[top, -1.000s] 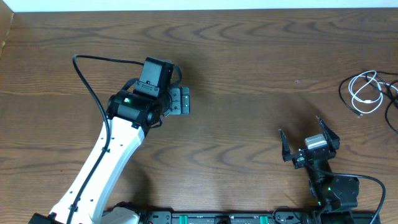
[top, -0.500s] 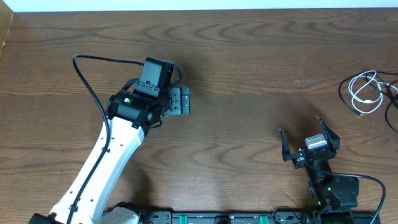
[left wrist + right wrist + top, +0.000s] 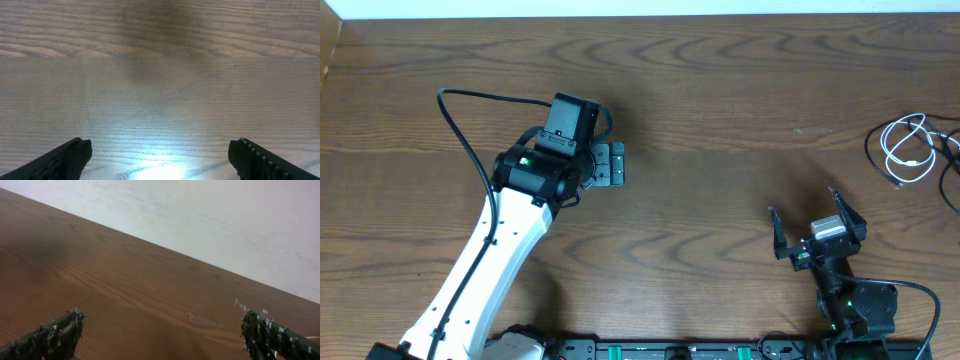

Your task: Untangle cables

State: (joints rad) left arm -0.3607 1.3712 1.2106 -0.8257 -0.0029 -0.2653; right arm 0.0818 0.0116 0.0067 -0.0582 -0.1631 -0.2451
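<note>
The white cable (image 3: 908, 148) lies loosely coiled on the wooden table at the far right edge in the overhead view. The black cable (image 3: 868, 150) loops around and beside it, partly cut off by the frame edge. My left gripper (image 3: 616, 163) is open and empty over bare wood left of centre, far from the cables. Its wrist view shows only the table between its spread fingertips (image 3: 160, 150). My right gripper (image 3: 806, 222) is open and empty near the front edge, below and left of the cables. Its wrist view (image 3: 160, 325) shows bare table and a pale wall.
The wooden table (image 3: 720, 90) runs to a white back edge. The left arm (image 3: 490, 260) crosses the front left with its thick black wire (image 3: 460, 140) arching over the table. The arm bases sit along the front edge.
</note>
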